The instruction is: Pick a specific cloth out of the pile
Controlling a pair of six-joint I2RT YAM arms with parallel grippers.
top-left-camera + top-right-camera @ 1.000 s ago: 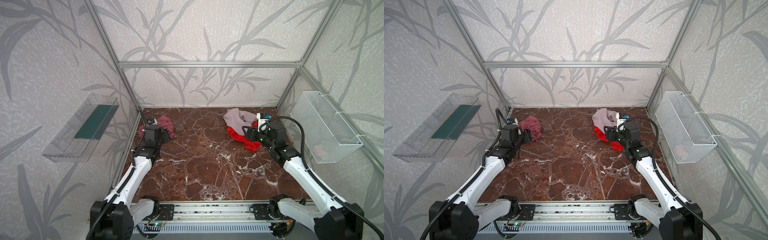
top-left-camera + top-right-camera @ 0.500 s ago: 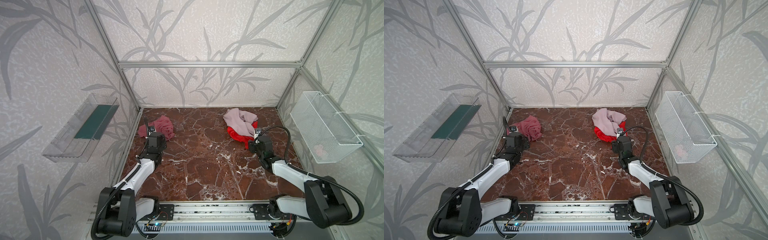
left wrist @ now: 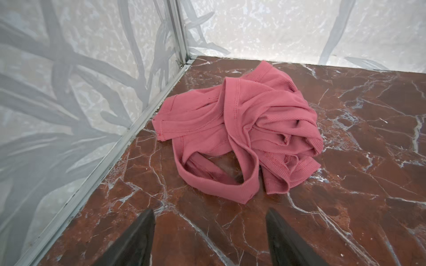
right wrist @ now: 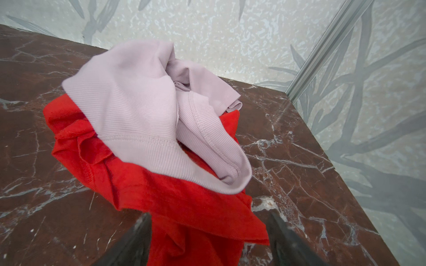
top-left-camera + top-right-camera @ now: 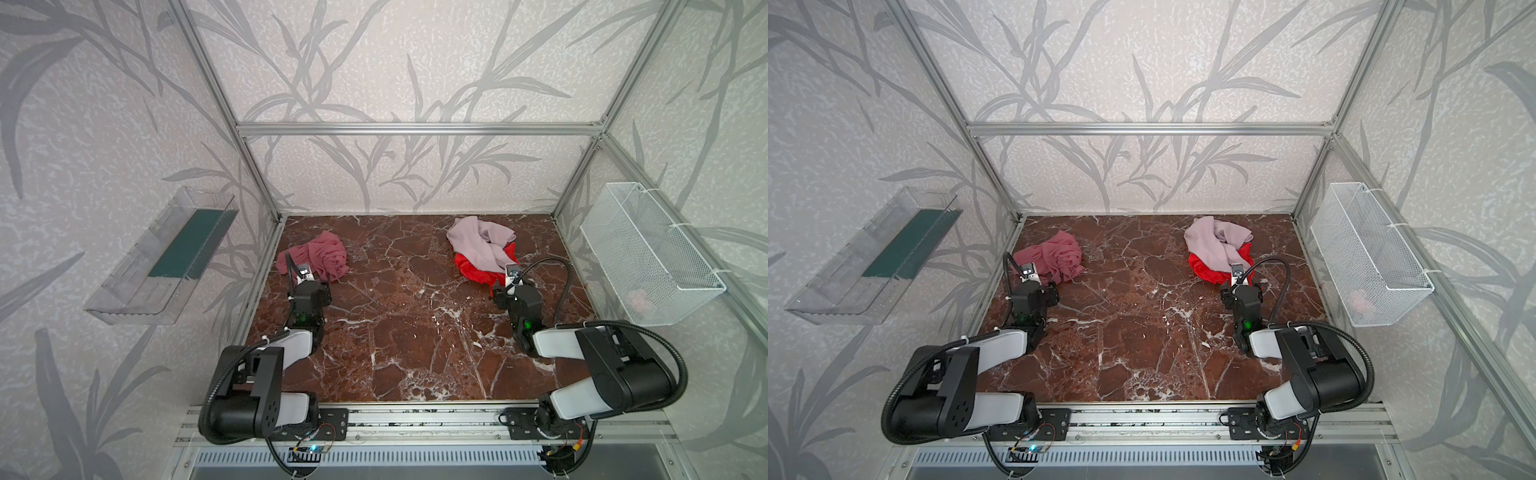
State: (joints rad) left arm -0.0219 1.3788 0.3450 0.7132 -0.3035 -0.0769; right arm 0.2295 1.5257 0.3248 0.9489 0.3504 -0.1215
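Observation:
The cloth (image 5: pixel 320 259) (image 5: pixel 1054 257) (image 3: pixel 242 129), a crumpled dusty rose piece, lies alone on the marble floor near the left wall, apart from the pile. My left gripper (image 5: pixel 316 284) (image 3: pixel 209 211) rests low just short of it, open, with bare floor between its fingers. The pile is at the back right: a pale lilac-pink cloth (image 5: pixel 478 243) (image 4: pixel 147 110) draped over a bright red cloth (image 5: pixel 473 270) (image 4: pixel 161 202). My right gripper (image 5: pixel 505 286) (image 4: pixel 208 215) is open at the pile's near edge, and a loose fold of red cloth lies between its fingers.
A white wire basket (image 5: pixel 648 257) hangs on the right wall with something pink inside. A clear plastic tray (image 5: pixel 166 253) is fixed to the left wall. Aluminium frame posts and patterned walls enclose the marble floor (image 5: pixel 407 316) on three sides.
Both arms have folded back toward the front rail and dropped lower, so both grippers sit nearer the front. The left gripper has backed off the rose cloth. The right jaws have stayed open.

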